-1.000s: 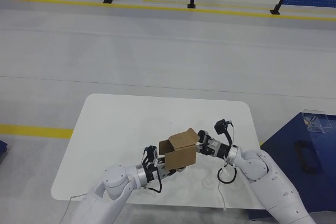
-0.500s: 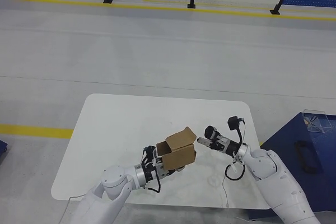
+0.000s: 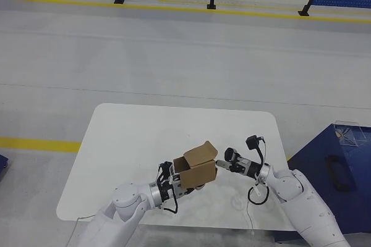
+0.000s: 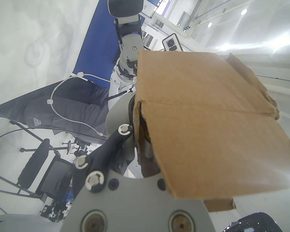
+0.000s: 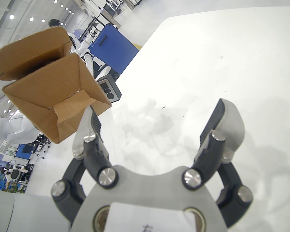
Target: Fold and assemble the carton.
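Finding: your left hand (image 3: 171, 181) is clamped on one wall of the carton (image 3: 196, 165). It carries the carton clear of the desk (image 3: 142, 133), above the near strip, with the open end turned toward your right hand (image 5: 157, 112). The right hand is spread wide, holds nothing and sits just beside that open end. One finger (image 5: 93, 121) is close under a loose flap; I cannot tell whether it touches.

Step in hand, as judged: closing the end flaps. Lay the flat of a finger on the flap near its crease, not at a corner. Push straight toward the left hand so that its grip takes the load. The board looks thin and is frayed at one corner, so a slanted push would likely twist the carton in the grip or buckle a wall.

Clearance: the near desk edge lies just under your forearms, so do not lower the carton there. Past the carton the desk stretches well away to its far edge, and your working room lies that way. A blue cabinet (image 3: 340, 173) stands near the desk's right edge, by your right elbow; mind it when drawing back
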You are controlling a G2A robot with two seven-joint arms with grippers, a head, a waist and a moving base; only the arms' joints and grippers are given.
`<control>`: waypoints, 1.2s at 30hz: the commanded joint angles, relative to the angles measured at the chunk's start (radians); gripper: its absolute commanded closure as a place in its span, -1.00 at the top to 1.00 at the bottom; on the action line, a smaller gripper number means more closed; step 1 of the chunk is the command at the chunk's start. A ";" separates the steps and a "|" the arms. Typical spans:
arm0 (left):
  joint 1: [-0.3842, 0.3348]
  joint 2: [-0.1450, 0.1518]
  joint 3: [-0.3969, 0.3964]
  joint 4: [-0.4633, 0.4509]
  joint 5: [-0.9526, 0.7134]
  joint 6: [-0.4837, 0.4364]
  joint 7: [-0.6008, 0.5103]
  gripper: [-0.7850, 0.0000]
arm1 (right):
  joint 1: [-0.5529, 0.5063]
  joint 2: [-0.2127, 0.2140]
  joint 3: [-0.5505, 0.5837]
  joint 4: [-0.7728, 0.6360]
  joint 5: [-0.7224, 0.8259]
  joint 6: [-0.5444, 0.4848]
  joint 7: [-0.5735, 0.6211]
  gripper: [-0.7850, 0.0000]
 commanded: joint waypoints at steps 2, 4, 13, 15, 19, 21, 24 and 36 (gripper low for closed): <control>0.004 0.001 -0.001 -0.003 0.002 -0.001 0.002 -1.00 | 0.001 -0.002 -0.006 -0.005 0.002 -0.001 0.002 1.00; 0.008 0.001 -0.001 -0.006 0.005 0.000 0.001 -1.00 | 0.001 -0.003 -0.008 -0.007 0.000 -0.001 0.004 1.00; 0.023 0.005 -0.008 -0.022 0.014 0.000 0.001 -1.00 | -0.001 -0.006 -0.022 -0.032 -0.008 0.006 0.018 1.00; 0.025 0.006 -0.009 -0.026 0.016 0.000 0.000 -1.00 | -0.001 -0.008 -0.030 -0.039 -0.012 0.011 0.015 1.00; 0.028 0.007 -0.012 -0.028 0.017 0.000 -0.001 -1.00 | -0.004 -0.009 -0.024 -0.038 -0.018 0.007 -0.006 1.00; 0.030 0.007 -0.013 -0.027 0.017 -0.001 -0.004 -1.00 | -0.007 -0.007 -0.014 -0.031 -0.015 0.003 -0.010 1.00; 0.030 0.008 -0.013 -0.023 0.016 -0.002 -0.007 -1.00 | -0.011 -0.006 -0.007 -0.030 -0.007 -0.002 -0.006 1.00; 0.019 0.004 0.000 -0.011 0.010 -0.008 -0.008 -1.00 | -0.017 -0.010 -0.005 -0.059 -0.008 -0.031 -0.044 1.00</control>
